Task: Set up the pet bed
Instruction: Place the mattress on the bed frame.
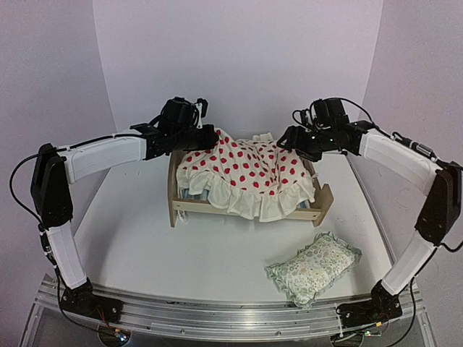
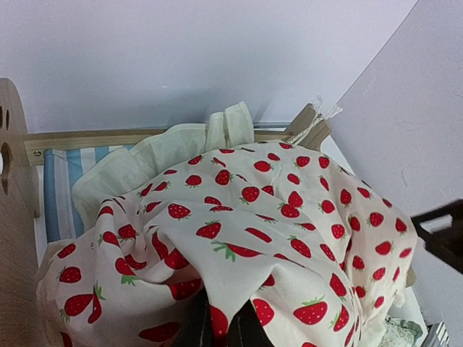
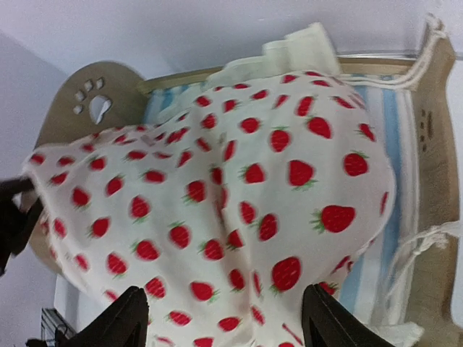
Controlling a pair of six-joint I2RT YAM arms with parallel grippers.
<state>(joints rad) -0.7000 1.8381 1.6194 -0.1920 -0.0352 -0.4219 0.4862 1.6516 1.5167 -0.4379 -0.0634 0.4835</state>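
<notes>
The light-wood pet bed stands at the table's centre, its paw-print headboard and blue-and-white striped base partly showing. A cream blanket with red strawberry dots and a frilled edge lies rumpled over the bed and hangs over its near rail. My left gripper is at the blanket's far left corner. In the left wrist view the left gripper is shut on a fold of the blanket. My right gripper hovers at the far right corner. In the right wrist view the right gripper stands open just above the blanket, holding nothing.
A small green floral frilled pillow lies on the table at the near right, in front of the bed. White walls close in the back and both sides. The bed's footboard faces right.
</notes>
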